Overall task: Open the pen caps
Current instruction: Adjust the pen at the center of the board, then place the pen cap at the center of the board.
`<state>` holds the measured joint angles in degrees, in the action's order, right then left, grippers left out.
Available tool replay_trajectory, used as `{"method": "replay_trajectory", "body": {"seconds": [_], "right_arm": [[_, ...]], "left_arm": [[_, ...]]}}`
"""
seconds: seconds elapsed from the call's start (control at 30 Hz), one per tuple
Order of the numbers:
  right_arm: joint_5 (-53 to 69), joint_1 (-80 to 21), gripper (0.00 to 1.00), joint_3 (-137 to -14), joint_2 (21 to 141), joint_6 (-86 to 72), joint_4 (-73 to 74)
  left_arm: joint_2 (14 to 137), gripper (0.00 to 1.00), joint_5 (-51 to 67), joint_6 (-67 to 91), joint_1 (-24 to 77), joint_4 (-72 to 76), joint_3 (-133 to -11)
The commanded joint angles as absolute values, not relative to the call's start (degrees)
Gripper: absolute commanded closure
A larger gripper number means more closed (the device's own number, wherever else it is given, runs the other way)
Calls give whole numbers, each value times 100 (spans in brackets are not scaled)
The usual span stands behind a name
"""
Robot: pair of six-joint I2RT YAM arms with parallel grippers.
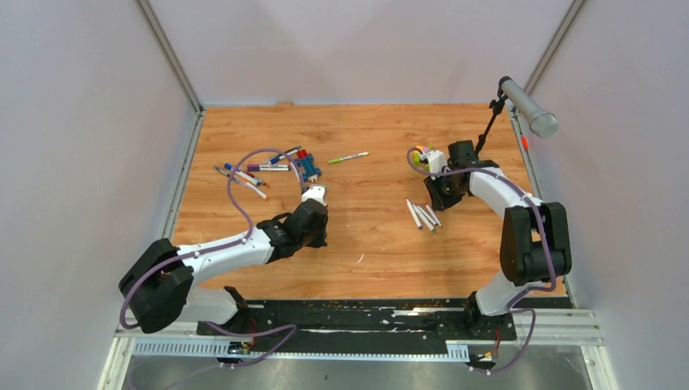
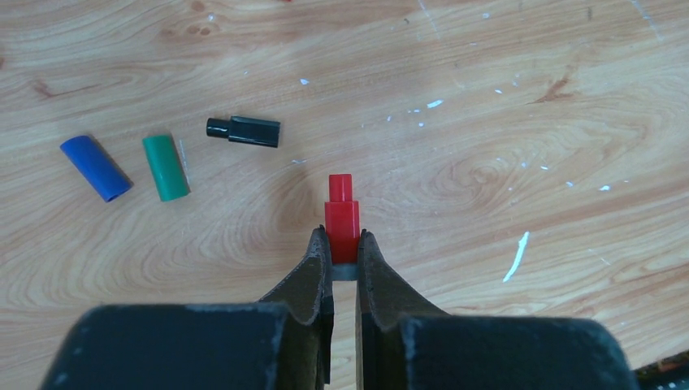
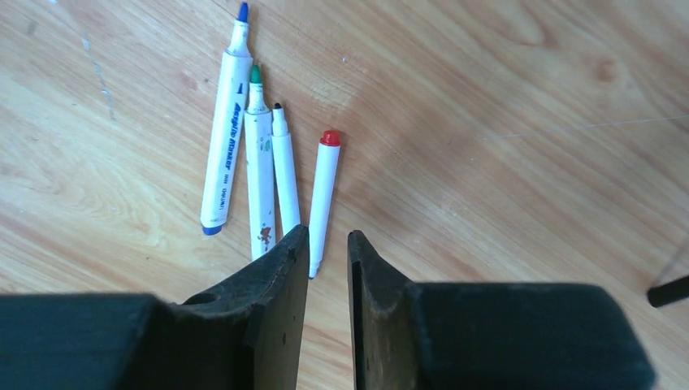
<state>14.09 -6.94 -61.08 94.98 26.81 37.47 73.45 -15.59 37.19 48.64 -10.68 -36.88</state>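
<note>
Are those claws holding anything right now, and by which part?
The left gripper pinches a red cap by its wider end; the right gripper holds nothing.

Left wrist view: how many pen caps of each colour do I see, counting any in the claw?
Blue cap: 1
Green cap: 1
Black cap: 1
Red cap, in the left claw: 1
Total: 4
</note>
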Motion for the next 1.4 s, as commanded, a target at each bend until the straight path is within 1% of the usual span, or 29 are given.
{"method": "replay_trajectory", "body": {"seconds": [0.0, 0.2, 0.33, 0.43, 0.53, 0.6, 0.7, 0.8, 0.9, 0.93, 1.1, 1.17, 1.27, 1.37], "right_arm": [[1683, -713, 74, -6253, 8951, 2750, 3759], [2724, -769, 73, -6583, 8385, 2979, 4374], [3161, -934, 70, -6611, 7915, 3039, 4508], [3336, -938, 67, -6428, 7625, 3069, 4390], [3314, -940, 65, -6169, 7413, 3110, 4211], [3337, -940, 64, -6075, 7346, 3144, 4160], [3363, -940, 64, -6051, 7340, 3184, 4157], [3379, -936, 64, -6010, 7354, 3226, 4157], [3450, -940, 64, -5979, 7319, 3284, 4169], [3499, -940, 64, -5977, 7287, 3306, 4166], [3665, -940, 64, -5925, 7179, 3439, 4184], [3695, -939, 64, -5908, 7161, 3479, 4191], [3714, -940, 64, -5898, 7155, 3506, 4191], [3713, -940, 64, -5889, 7159, 3510, 4191]], "left_arm": [[7586, 89, -1852, 3753, 4798, -1167, -3982], [8351, 89, -2071, 3762, 4658, -1624, -4635], [8813, 87, -2059, 3801, 4624, -1822, -4995], [9090, 83, -1965, 3862, 4590, -1876, -5164], [9277, 76, -1883, 3943, 4578, -1958, -5278], [9359, 71, -1831, 3983, 4570, -1995, -5326], [9412, 66, -1798, 3999, 4573, -2105, -5422], [9337, 58, -1678, 3950, 4570, -2203, -5510], [9131, 55, -1604, 3811, 4570, -2312, -5601], [9026, 52, -1591, 3727, 4570, -2327, -5621], [8216, 28, -1406, 3150, 4325, -1937, -5386], [7871, 22, -1016, 3119, 3988, -1407, -5136], [7567, 23, -292, 3465, 3308, -611, -4756], [7566, 25, 210, 4267, 2755, 227, -4446]]}}
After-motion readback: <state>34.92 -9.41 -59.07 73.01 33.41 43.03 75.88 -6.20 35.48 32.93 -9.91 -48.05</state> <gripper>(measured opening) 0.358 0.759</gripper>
